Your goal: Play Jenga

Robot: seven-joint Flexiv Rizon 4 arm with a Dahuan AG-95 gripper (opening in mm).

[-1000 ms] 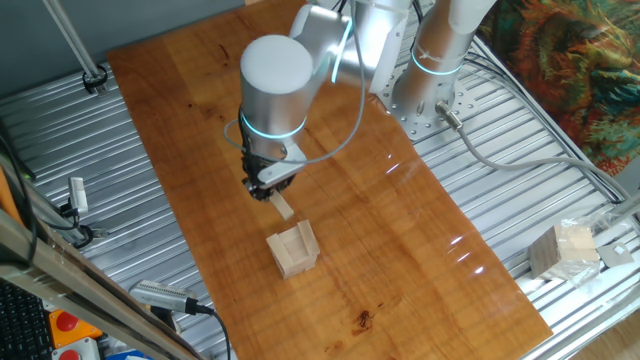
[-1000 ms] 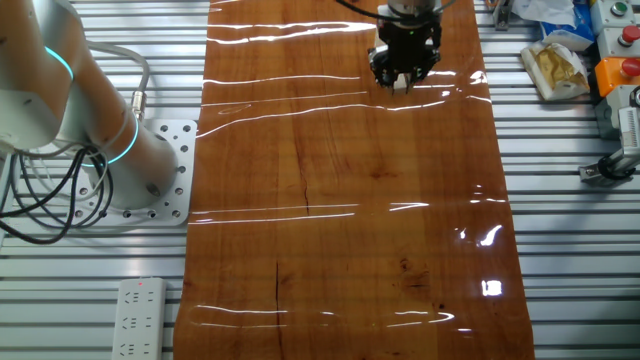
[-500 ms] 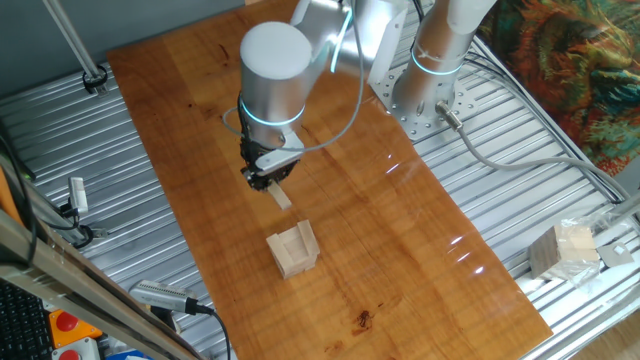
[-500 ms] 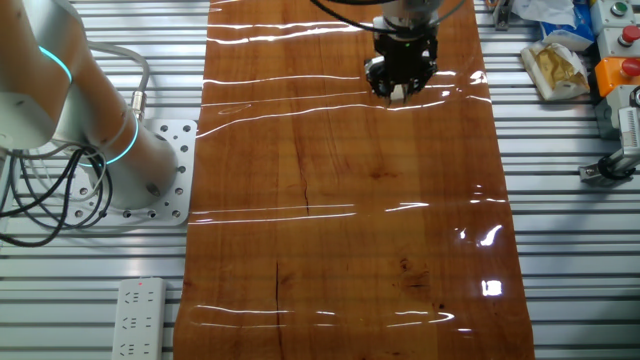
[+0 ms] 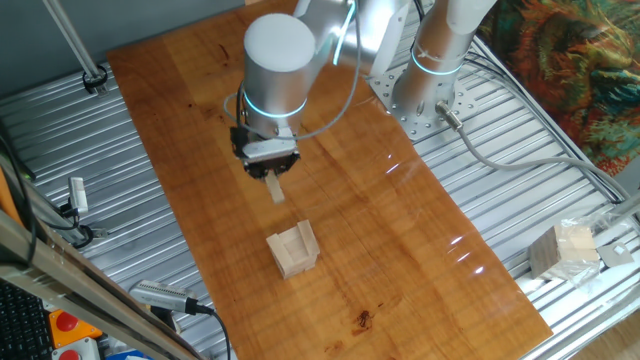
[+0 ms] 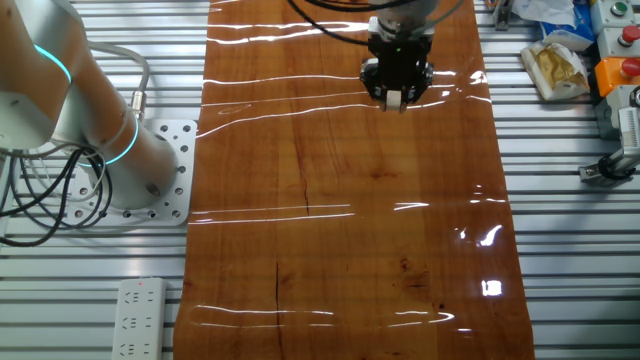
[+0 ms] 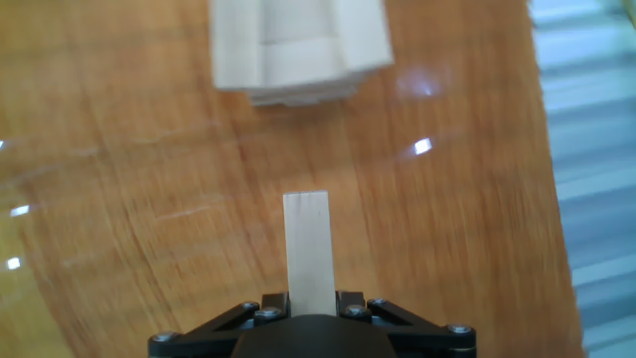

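Note:
The Jenga stack (image 5: 293, 249), a small squat pile of pale wooden blocks, stands on the wooden table; in the hand view it (image 7: 298, 48) is at the top, ahead of the fingers. My gripper (image 5: 271, 175) is shut on a slim loose Jenga block (image 5: 275, 189) that sticks out below it, held above the table and away from the stack, on its far side. In the hand view the block (image 7: 307, 251) runs straight out from between the jaws. In the other fixed view the gripper (image 6: 397, 92) hangs over the table's far end with the block's tip (image 6: 395, 99) showing; the stack is hidden there.
A pale block cube wrapped in clear plastic (image 5: 563, 250) sits on the metal bench at the right. The arm's base (image 5: 425, 95) stands at the table's far right edge. Cables, a power strip (image 6: 139, 318) and packets (image 6: 560, 65) lie off the table.
The gripper has moved away from the stack toward the table's far end, carrying the loose block with it. The stack has not moved.

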